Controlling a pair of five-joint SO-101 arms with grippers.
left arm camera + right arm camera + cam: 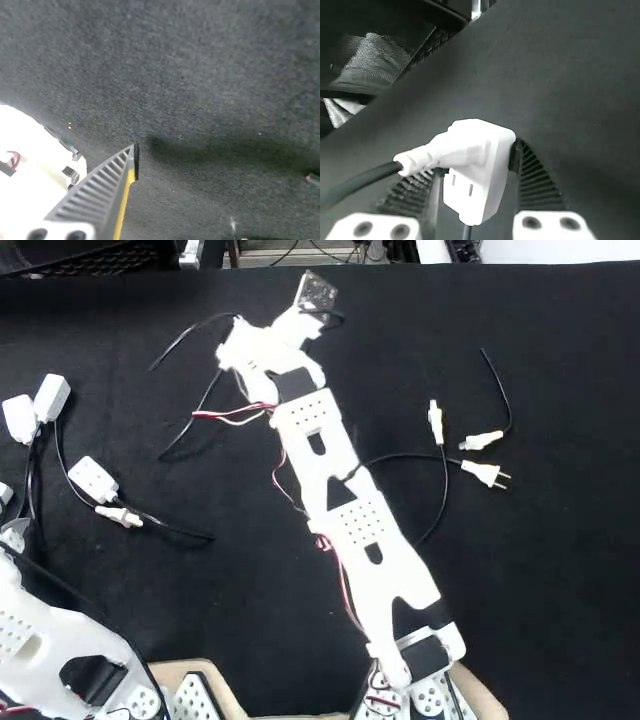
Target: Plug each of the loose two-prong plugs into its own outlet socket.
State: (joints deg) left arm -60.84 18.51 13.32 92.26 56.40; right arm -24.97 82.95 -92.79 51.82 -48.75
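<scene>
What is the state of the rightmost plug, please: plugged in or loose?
Loose: the plug lies on the black cloth with both prongs bare.

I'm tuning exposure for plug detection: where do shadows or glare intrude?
Left wrist view: a dark shadow bands the cloth; the white arm part is washed out. Right wrist view: the socket is bright, its slots readable. High view: a pale sheen at the arm's tip.

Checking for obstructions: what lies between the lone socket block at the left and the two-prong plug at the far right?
In the high view, the right arm crosses between the socket block and the plug, with a black cable beside it.
</scene>
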